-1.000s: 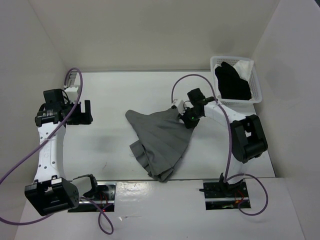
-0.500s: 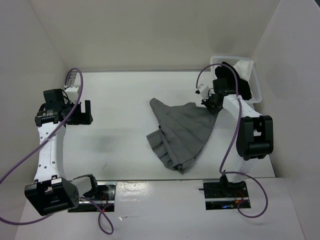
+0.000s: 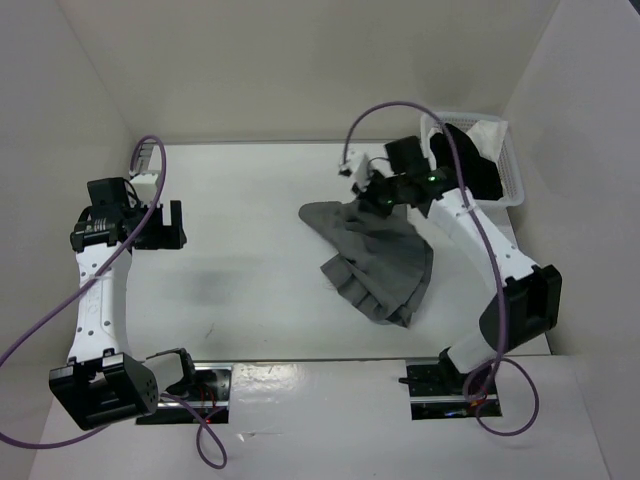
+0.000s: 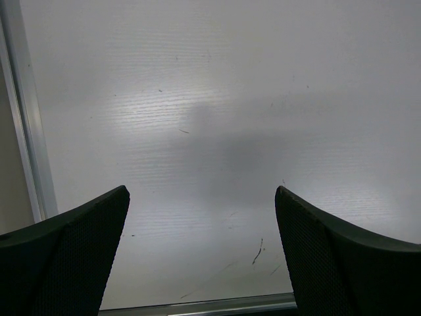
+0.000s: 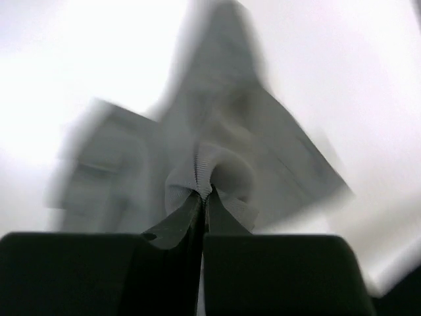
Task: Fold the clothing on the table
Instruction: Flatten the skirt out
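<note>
The clothing [image 3: 378,258], a medium-grey pleated skirt, lies bunched on the table [image 3: 250,190] right of centre, its upper end lifted. My right gripper [image 3: 372,198] is shut on the skirt's ribbed waistband. In the right wrist view the waistband [image 5: 217,174] puckers out of the closed right gripper [image 5: 204,195], and the rest of the skirt hangs blurred below it. My left gripper [image 3: 158,226] stands wide open over bare tabletop at the far left, well away from the skirt. Nothing lies between its fingers [image 4: 72,257].
A white mesh basket [image 3: 508,150] at the back right corner holds a black garment [image 3: 462,168] and a small white cloth [image 3: 488,133]. White walls enclose the table on three sides. A thin metal rail [image 4: 26,131] edges the tabletop by the left gripper.
My right gripper has carried the skirt's waistband right toward the basket, then back left and further from me. The skirt has dragged to the right and bunched up. The left arm has not moved.
</note>
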